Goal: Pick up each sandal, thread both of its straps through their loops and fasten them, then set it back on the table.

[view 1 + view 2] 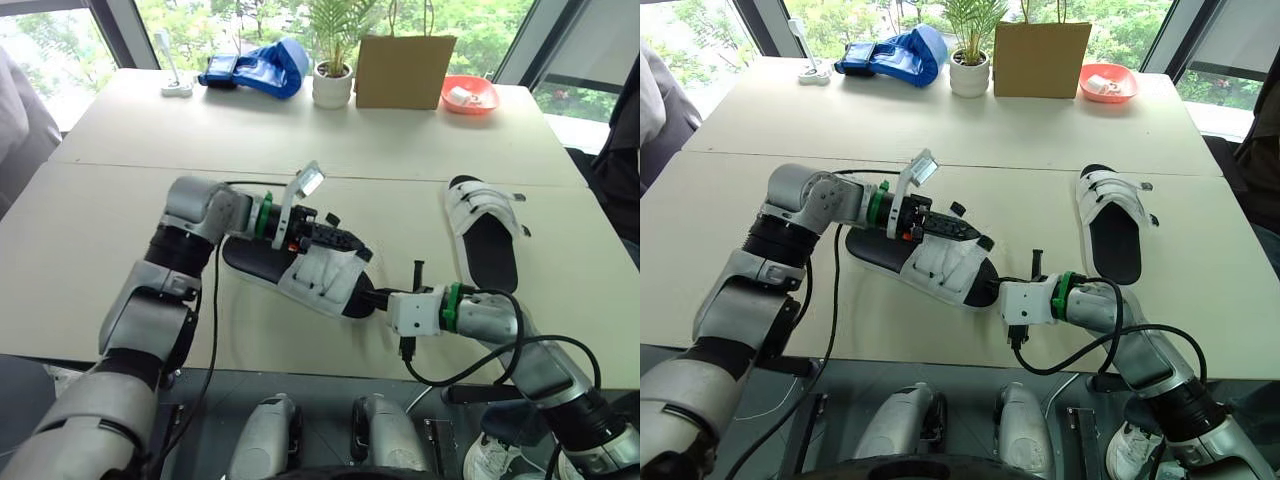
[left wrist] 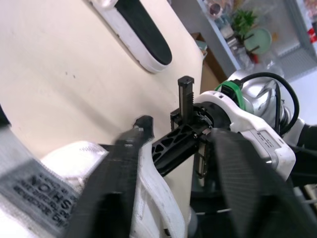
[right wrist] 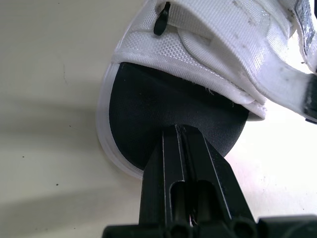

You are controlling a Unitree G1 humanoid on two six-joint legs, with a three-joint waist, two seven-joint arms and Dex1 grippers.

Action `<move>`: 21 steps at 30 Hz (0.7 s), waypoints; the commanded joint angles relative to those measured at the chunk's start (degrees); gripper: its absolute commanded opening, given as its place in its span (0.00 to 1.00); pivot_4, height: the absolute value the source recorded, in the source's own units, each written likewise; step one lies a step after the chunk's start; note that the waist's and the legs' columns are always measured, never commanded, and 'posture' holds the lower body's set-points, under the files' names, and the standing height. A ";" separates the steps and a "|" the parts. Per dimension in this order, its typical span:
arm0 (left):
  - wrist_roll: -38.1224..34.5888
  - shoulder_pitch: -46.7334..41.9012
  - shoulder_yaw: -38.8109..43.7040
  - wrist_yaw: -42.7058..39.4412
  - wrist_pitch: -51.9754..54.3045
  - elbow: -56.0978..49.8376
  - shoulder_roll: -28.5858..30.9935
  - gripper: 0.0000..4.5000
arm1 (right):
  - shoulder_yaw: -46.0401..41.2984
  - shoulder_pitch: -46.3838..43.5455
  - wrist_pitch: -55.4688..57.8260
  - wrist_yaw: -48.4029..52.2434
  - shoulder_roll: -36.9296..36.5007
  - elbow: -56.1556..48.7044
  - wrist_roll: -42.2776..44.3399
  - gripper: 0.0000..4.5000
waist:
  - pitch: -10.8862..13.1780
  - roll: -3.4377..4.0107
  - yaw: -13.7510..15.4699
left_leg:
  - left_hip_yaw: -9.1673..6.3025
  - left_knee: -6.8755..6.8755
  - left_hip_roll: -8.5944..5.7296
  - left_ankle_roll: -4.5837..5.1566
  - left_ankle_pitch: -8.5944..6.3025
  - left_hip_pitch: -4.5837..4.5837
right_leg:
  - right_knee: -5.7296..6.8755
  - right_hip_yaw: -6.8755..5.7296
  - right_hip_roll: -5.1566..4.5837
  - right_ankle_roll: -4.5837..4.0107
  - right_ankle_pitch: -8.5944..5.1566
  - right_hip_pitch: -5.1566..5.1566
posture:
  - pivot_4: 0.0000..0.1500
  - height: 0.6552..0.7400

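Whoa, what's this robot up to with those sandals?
The robot is working on one sandal in the middle of the table. Its right gripper is shut on the toe end, while the open left gripper sits over the white straps. The second sandal lies flat off to its right.

- The near sandal (image 1: 322, 283) is partly hidden under the left tool (image 1: 348, 244).
- A person (image 1: 18, 130) is cut off by the left edge.
- The far red bowl (image 1: 486, 103) holds contents too small to be told.

Far edge of tabletop (image 1: 120, 240), left to right: small white stand (image 1: 177, 88), blue glove (image 1: 255, 68), potted plant in white pot (image 1: 332, 85), brown paper bag (image 1: 404, 70), orange bowl (image 1: 470, 95).
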 commanded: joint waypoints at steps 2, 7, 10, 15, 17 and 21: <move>7.04 -1.40 -4.95 -8.35 -11.56 1.02 3.20 1.00 | 3.09 3.41 2.69 2.01 -0.17 3.28 -1.65 0.00 | 0.00 0.01 0.00 | 0.00 -0.01 0.00 -0.03 0.00 0.02 | 0.00 -0.01 0.01 -0.01 0.00 0.01 | 1.00 0.77; 16.76 -5.26 -6.17 -12.19 -31.30 10.21 3.91 1.00 | 2.87 4.12 3.20 1.87 -0.09 2.47 -1.65 0.00 | 0.00 0.00 0.10 | 0.00 -0.01 0.00 -0.03 0.00 0.04 | -0.02 -0.03 -0.01 -0.01 0.00 0.04 | 1.00 0.77; 20.86 -8.85 -5.69 -14.72 -42.20 17.19 2.39 1.00 | 2.95 4.33 3.35 1.80 0.03 2.40 -1.87 0.00 | 0.01 -0.04 0.15 | -0.01 0.00 0.00 -0.02 0.00 0.02 | -0.04 -0.06 -0.03 -0.01 0.01 0.04 | 1.00 0.77; 20.28 -11.26 -4.90 -20.85 -39.10 17.72 -2.33 1.00 | 2.84 4.27 3.23 1.87 0.00 2.69 -2.08 0.00 | 0.01 -0.05 0.14 | 0.00 0.00 -0.01 0.06 -0.03 -0.05 | -0.05 -0.11 -0.04 0.00 0.01 0.02 | 1.00 0.77; 21.39 -10.49 -5.39 -20.53 -39.04 16.82 -4.13 1.00 | 2.85 4.17 3.37 1.86 0.10 2.65 -2.13 0.00 | 0.01 -0.05 0.08 | 0.00 0.01 -0.01 0.10 -0.04 -0.05 | -0.04 -0.11 -0.03 0.00 0.01 0.02 | 1.00 0.77; 23.97 -9.23 -6.06 -19.29 -39.28 17.11 -6.70 1.00 | 2.88 3.85 3.77 1.92 0.45 2.60 -2.24 0.00 | 0.01 -0.05 0.04 | 0.00 0.01 0.00 0.18 -0.06 -0.05 | -0.02 -0.11 -0.03 0.00 0.01 0.00 | 1.00 0.77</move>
